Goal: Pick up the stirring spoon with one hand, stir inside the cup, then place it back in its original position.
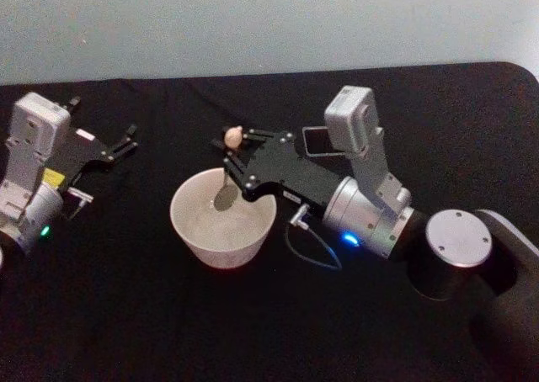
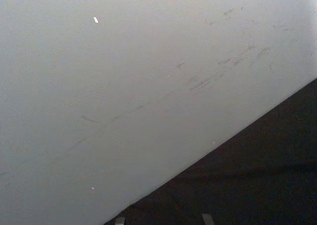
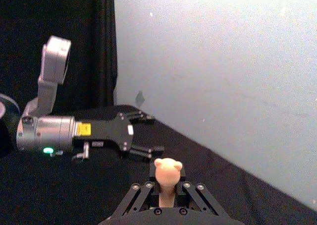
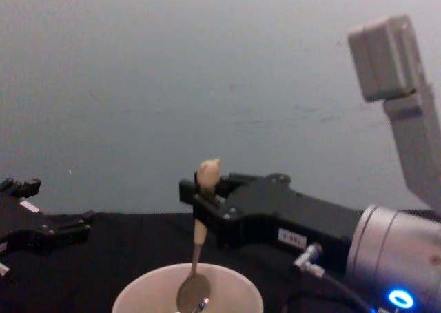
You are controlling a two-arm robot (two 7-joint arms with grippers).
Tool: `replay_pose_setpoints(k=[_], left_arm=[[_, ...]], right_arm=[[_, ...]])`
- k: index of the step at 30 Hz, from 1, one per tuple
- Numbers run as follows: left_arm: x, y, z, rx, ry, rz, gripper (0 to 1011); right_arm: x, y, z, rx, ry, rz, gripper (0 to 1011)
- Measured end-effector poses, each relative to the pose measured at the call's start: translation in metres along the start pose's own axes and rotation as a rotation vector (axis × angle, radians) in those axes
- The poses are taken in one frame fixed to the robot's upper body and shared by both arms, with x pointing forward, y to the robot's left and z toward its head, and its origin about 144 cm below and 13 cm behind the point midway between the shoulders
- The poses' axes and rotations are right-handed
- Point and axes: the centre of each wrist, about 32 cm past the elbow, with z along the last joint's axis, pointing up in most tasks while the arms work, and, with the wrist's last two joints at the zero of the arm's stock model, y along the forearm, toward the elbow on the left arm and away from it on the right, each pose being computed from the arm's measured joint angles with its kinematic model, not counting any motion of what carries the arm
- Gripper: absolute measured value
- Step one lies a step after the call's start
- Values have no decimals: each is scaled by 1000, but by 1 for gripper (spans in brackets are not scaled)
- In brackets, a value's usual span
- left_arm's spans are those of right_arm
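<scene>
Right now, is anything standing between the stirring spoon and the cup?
Nothing visible. The right gripper holds the stirring spoon upright, its bowl inside the cup. The left gripper sits apart, open.

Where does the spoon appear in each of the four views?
Head view: spoon centre, dipping into the cup.
Left wrist view: faces wall and table.
Right wrist view: spoon bottom centre, bear head up.
Chest view: spoon centre, bowl in cup.
Shared landmark: right gripper, jaws shut on it.
</scene>
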Motion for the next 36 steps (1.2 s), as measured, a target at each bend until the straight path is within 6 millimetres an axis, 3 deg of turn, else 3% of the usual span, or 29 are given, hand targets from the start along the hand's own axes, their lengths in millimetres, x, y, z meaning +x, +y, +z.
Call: replay_pose_setpoints(k=[24,36], left_arm=[[0,0,0,0,0,0,1001],[0,0,0,0,0,0,1001]], right_arm=[[15,-18,40,151,-78,-109,173],[25,-36,55,169,-117,-211,173]])
